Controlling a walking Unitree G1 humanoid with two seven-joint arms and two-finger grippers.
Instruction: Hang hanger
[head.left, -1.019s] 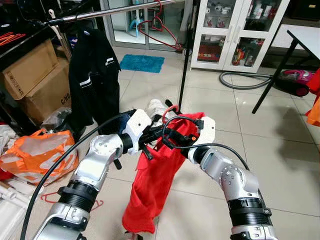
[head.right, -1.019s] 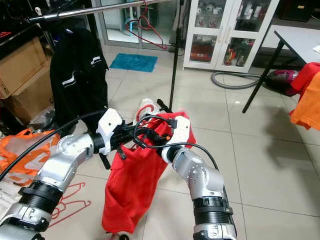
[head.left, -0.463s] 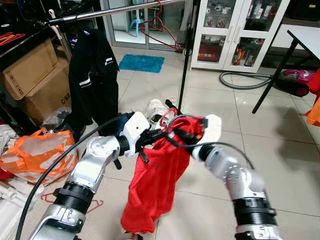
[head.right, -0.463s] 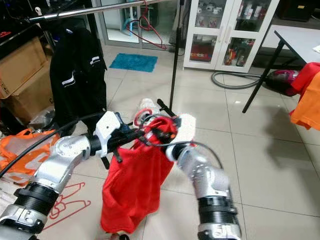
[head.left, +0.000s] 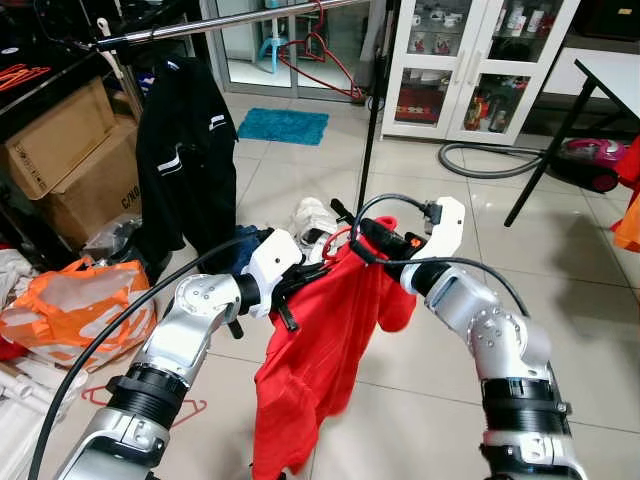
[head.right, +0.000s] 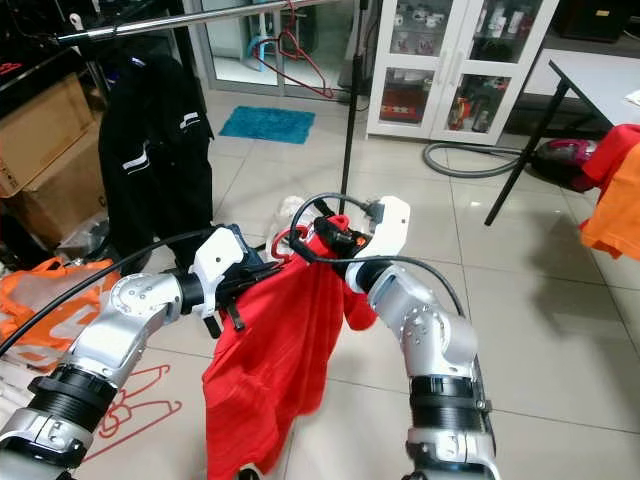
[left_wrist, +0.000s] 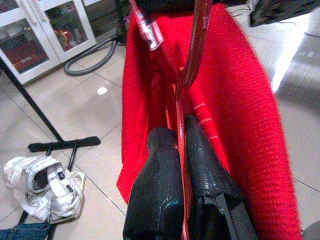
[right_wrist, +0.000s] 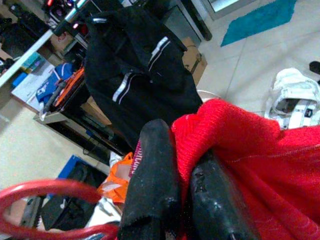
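A red garment (head.left: 320, 350) hangs between my two grippers on a red wire hanger, whose hook (head.right: 283, 243) sticks up at its top. My left gripper (head.left: 297, 283) holds the left side; in the left wrist view it (left_wrist: 181, 145) is shut on the hanger wire (left_wrist: 192, 55) inside the cloth. My right gripper (head.left: 366, 236), higher and to the right, is shut on a fold of the red garment (right_wrist: 240, 150). A metal rail (head.left: 230, 22) runs across the far top left, with a black jacket (head.left: 185, 150) and red hangers (head.left: 322, 50) on it.
The rack's black pole (head.left: 372, 110) stands just behind the garment. Cardboard boxes (head.left: 70, 150) and an orange bag (head.left: 70, 305) lie to the left. A white glass cabinet (head.left: 470, 60), grey hose (head.left: 490, 165) and black table leg (head.left: 550, 140) are at the back right. White shoes (head.left: 310, 215) lie on the tiles.
My right gripper has risen and moved right, pulling the garment's upper edge up and out. The left gripper has stayed about where it was.
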